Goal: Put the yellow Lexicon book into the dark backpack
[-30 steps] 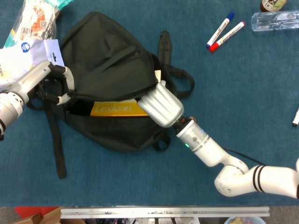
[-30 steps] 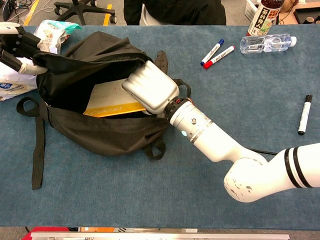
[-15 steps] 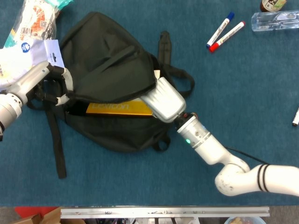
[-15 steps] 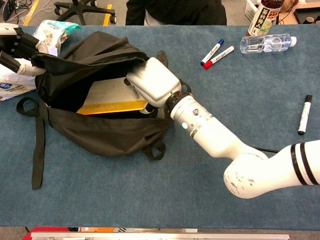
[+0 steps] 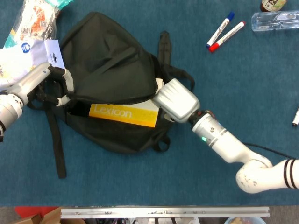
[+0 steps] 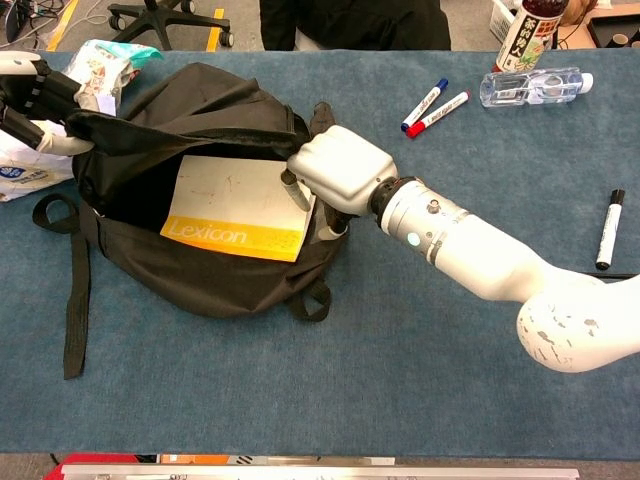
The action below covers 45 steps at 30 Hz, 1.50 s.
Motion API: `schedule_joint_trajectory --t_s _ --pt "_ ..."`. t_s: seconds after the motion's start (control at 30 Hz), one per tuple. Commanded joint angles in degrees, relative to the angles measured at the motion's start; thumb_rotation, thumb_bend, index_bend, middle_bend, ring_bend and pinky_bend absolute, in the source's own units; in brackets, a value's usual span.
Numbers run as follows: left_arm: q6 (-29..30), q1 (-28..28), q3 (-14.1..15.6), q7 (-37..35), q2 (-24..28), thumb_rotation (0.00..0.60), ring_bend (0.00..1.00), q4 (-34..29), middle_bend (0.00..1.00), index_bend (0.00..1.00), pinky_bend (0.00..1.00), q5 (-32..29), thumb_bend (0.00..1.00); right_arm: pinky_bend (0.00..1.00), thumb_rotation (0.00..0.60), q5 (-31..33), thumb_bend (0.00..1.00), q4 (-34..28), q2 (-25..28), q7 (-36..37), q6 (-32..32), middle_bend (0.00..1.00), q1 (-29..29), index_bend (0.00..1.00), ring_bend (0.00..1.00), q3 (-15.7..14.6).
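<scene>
My left hand point(image 6: 35, 95) pinches the backpack point(image 6: 200, 270) flap up at 10 o'clock. My right hand point(image 6: 335, 175) rests on the Lexicon book point(image 6: 240, 215), half inside the mouth. Keep flap high, push book toward 9 o'clock, flat.

Backpack point(image 6: 200, 270) mouth held wide at left edge by left hand point(image 6: 35, 95); dark hollow open at mouth's left part. Lexicon book point(image 6: 240, 215) fills mouth's right part, its right end under right hand point(image 6: 335, 175), blocking entry from right. Shoulder straps point(image 5: 175, 77) loop just beyond right hand. Snack bags point(image 6: 60, 110) crowd far-left corner. Two markers point(image 6: 432, 103), water bottle point(image 6: 535, 85) far right; black marker point(image 6: 607, 230) at right edge. Near strip of blue table point(image 6: 300, 400) open, save long strap point(image 6: 75, 300) near left.
</scene>
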Motion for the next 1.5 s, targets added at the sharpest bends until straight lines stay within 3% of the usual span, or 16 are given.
schedule_joint_trajectory --t_s 0.03,0.5,1.0,1.37,1.5 --pt "0.1 0.1 0.0 -0.1 -0.1 0.600 0.58 0.1 0.71 0.69 0.17 0.0 0.39 0.86 0.600 0.5 0.00 -0.2 0.5 -0.8 0.1 0.99 0.3 0.60 1.00 -0.7" --pt "0.3 0.3 0.0 -0.5 0.4 0.600 0.58 -0.3 0.71 0.68 0.17 0.1 0.39 0.86 0.600 -1.9 0.00 7.8 -3.6 -2.0 1.9 0.98 1.7 0.60 1.00 -2.9" --pt "0.3 0.4 0.0 0.4 1.1 0.600 0.58 -1.5 0.71 0.68 0.17 -0.7 0.39 0.86 0.600 -4.8 0.00 18.1 -13.7 -0.5 6.2 0.98 3.7 0.60 0.99 -0.8" --pt "0.3 0.6 0.0 1.1 1.5 0.600 0.58 -2.3 0.71 0.68 0.17 -1.2 0.39 0.86 0.600 -10.0 0.00 28.9 -21.5 2.2 13.9 0.98 4.4 0.60 0.99 0.8" --pt "0.5 0.7 -0.1 1.4 1.8 0.600 0.58 -2.8 0.71 0.68 0.17 -1.2 0.39 0.86 0.600 -10.0 0.00 28.0 -20.6 3.0 12.6 0.97 4.0 0.60 0.98 0.2"
